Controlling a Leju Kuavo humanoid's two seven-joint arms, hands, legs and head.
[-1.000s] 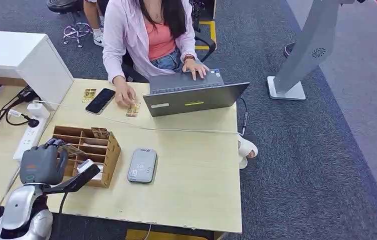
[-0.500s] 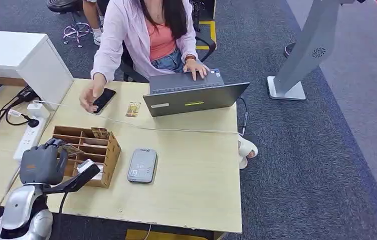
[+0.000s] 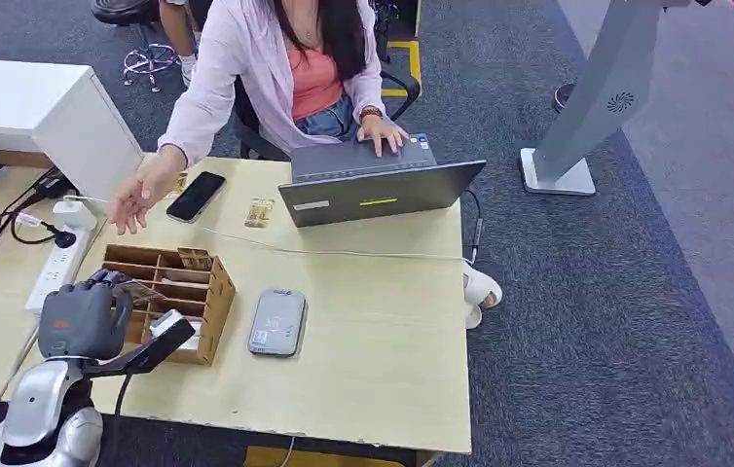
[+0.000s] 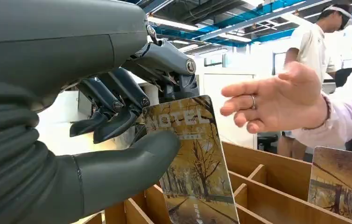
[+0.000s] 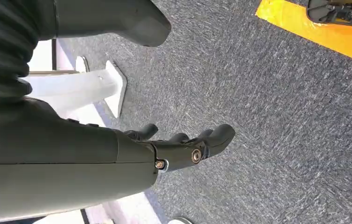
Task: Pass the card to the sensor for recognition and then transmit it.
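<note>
One step done: left hand (image 4: pixel 118 135) has the card (image 4: pixel 193 163) pinched between thumb and fingers, above the wooden organizer (image 3: pixel 173 292) near the tabletop's left edge. Left: sensor (image 3: pixel 277 322) scan, then handover. Right hand (image 5: pixel 174 149) holds nothing, fingers apart.

An open office or lab. A person (image 3: pixel 285 68) works a laptop (image 3: pixel 378 185) at a wooden desk (image 3: pixel 383 331). Grey carpet (image 3: pixel 587 321) covers the floor, under an exposed industrial ceiling (image 4: pixel 221 23).
</note>
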